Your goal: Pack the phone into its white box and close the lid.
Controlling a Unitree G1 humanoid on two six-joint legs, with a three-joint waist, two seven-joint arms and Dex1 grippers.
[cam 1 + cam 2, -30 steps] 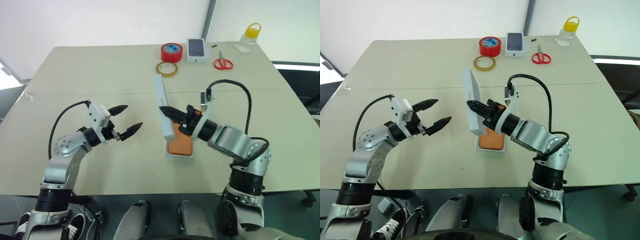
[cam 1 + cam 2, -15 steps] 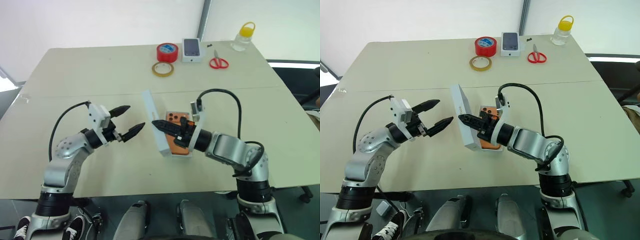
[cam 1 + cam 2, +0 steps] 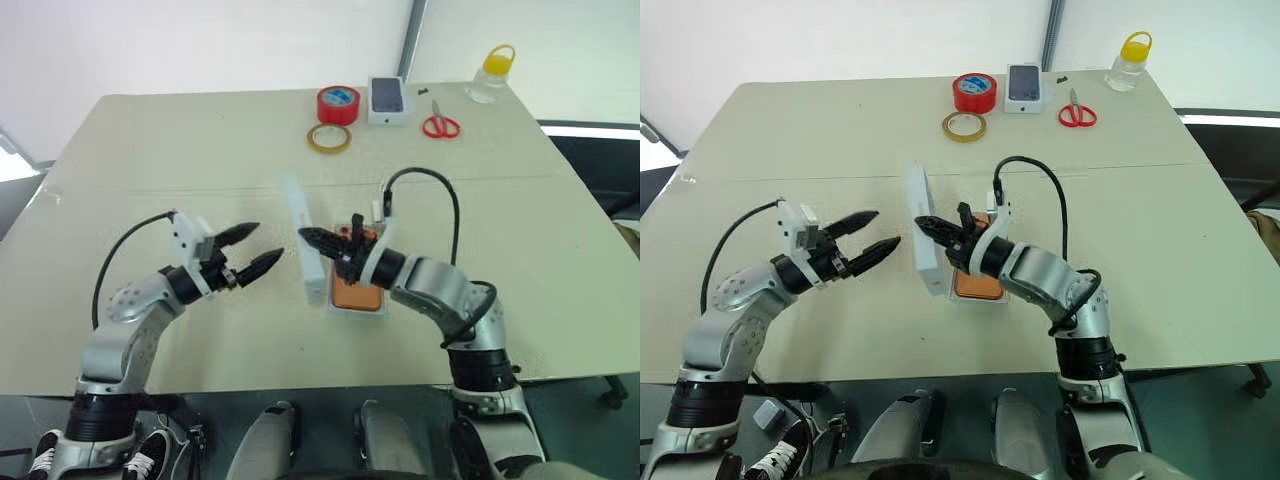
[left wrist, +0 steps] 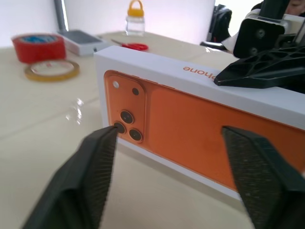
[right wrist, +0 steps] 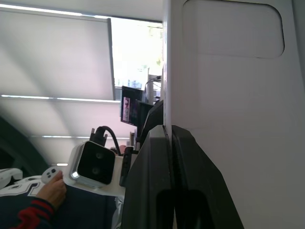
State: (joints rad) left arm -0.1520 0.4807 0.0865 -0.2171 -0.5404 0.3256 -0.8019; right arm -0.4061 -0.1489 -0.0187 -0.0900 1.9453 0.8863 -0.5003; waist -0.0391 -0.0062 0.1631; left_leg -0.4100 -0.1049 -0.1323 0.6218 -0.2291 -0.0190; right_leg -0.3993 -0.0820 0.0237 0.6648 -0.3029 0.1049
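A big beige table [image 3: 150, 150] stands by a white wall. At its far edge are a red tape roll [image 3: 339, 104], a thin yellow tape ring [image 3: 330, 138], a small box [image 3: 391, 100] with a phone picture on it, red scissors [image 3: 441, 126] and a bottle [image 3: 494, 74] with a yellow cap.

The left gripper [image 3: 252, 252] floats over the table with its two fingers apart. It holds nothing. In the left wrist view the lid [image 4: 200, 124] sits ahead of its fingertips [image 4: 90, 181] but does not touch them.

The right gripper [image 3: 312, 238] has its fingers pressed together. Its tip pinches the top edge of the lid [image 3: 303, 240], which is held upright above the table. The lid has an orange phone picture on it.

The white box [image 3: 358, 308] lies flat just beside the lid, under the right gripper. The phone [image 3: 358, 293] lies inside it.
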